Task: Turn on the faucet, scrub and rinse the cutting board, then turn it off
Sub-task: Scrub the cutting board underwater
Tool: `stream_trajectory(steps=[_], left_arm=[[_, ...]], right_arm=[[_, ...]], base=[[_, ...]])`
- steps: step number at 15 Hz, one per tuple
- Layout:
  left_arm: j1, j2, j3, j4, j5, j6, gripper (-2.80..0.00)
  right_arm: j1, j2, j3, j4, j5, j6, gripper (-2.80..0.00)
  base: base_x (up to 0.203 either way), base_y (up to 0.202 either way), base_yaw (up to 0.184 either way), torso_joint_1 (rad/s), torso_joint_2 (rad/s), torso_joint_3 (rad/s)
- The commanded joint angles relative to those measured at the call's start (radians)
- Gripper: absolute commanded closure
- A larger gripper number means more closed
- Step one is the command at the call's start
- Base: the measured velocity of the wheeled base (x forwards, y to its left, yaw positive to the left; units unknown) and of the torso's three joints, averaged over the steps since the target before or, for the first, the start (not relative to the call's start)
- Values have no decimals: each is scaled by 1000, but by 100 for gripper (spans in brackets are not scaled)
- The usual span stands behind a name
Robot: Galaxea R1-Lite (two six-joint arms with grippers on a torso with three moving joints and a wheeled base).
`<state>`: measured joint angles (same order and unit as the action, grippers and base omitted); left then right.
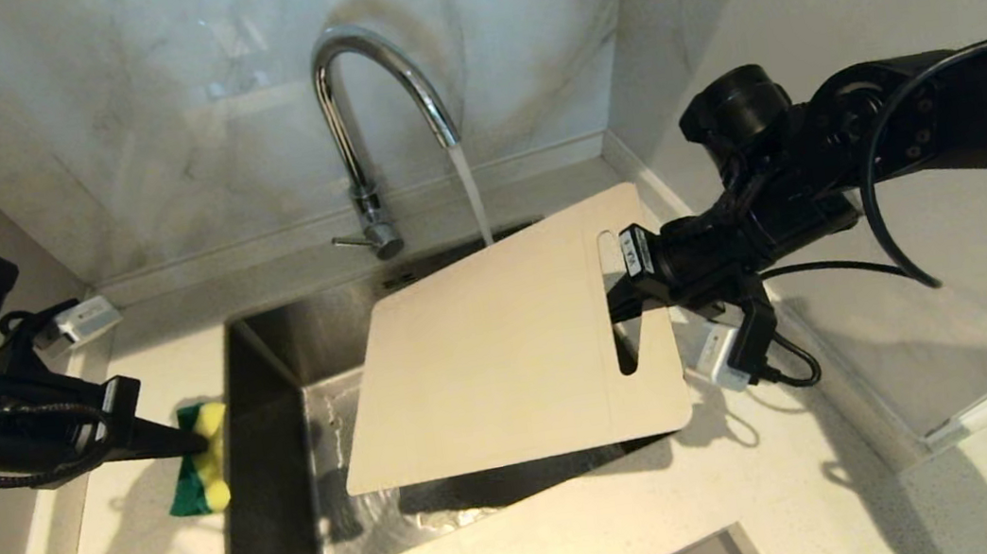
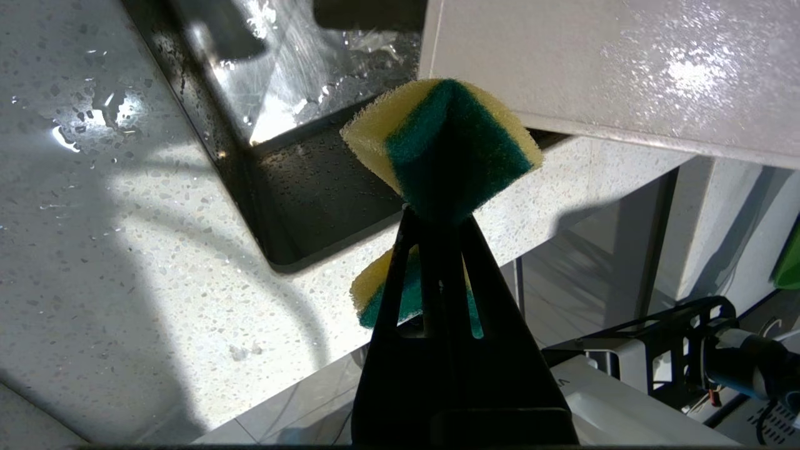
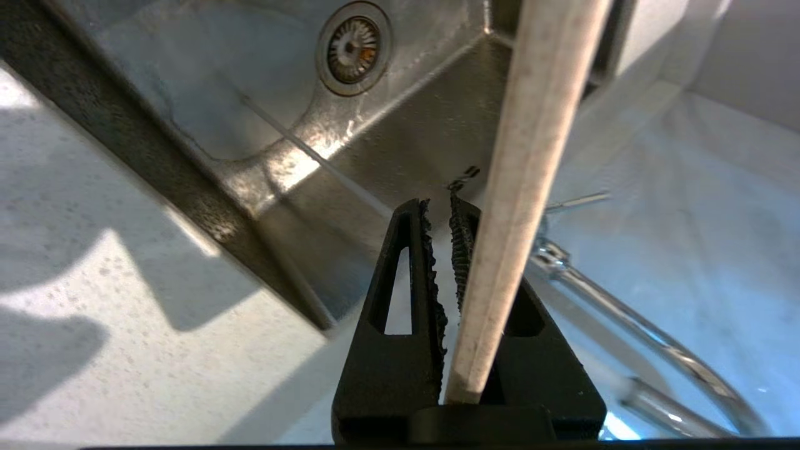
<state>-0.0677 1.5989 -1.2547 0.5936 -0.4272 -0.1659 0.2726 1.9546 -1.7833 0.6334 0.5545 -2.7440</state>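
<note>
Your faucet [image 1: 381,111] runs, right hand [image 1: 624,293] clamps the board [image 1: 502,343], left hand [image 1: 191,441] pinches the sponge [image 1: 203,458]; scrubbing, rinsing, shutoff remain.

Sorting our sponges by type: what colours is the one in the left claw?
Yellow and green sponge, clearest in the left wrist view.

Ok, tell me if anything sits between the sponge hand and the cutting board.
Nothing visible does. The left hand, shut on the sponge, is at the sink's left rim; only open basin separates it from the cutting board, held by the right hand.
</note>
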Motion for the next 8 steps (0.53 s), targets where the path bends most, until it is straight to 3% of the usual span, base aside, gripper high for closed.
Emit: stream_trajectory(steps=[1,8], left_arm=[[0,-1,0,3,-2,-1,0],[0,-7,0,3,-2,-1,0]], right_arm=[[-4,51,-29,3,5,-16,0],[-49,150,-132,5,7,-16,0]], base=[[0,0,0,0,0,0],[0,0,0,0,0,0]])
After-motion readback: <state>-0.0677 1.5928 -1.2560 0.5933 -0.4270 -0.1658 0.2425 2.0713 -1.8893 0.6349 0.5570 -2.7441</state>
